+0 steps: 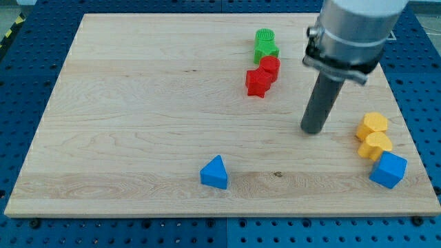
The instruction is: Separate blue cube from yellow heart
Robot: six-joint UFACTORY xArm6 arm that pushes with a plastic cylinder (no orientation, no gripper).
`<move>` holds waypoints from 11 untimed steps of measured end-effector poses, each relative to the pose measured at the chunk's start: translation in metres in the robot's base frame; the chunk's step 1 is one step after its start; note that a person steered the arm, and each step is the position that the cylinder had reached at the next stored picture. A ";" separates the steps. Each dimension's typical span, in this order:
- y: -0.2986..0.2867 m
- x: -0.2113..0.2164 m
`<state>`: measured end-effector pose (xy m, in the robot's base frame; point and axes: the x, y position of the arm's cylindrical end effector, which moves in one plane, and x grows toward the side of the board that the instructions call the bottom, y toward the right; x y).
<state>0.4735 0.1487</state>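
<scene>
The blue cube (388, 169) lies near the board's bottom right corner. The yellow heart (374, 146) touches its upper left side. A second yellow block (373, 125), roughly hexagonal, sits just above the heart and touches it. My tip (312, 129) rests on the board to the left of the yellow blocks, about 70 pixels from them, and up and left of the blue cube. It touches no block.
A blue triangle (215, 173) lies at the bottom centre. A red star (258, 83) and a red block (270, 67) sit at upper centre, with two green blocks (265, 44) just above them. The wooden board (138, 103) lies on a blue pegboard table.
</scene>
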 end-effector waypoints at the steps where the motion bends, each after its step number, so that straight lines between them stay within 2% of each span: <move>1: 0.034 -0.044; 2: 0.083 -0.041; 3: 0.120 0.022; 4: 0.135 0.061; 6: 0.133 0.091; 7: 0.123 0.102; 9: 0.016 0.101; 10: -0.009 0.084; 11: 0.008 0.074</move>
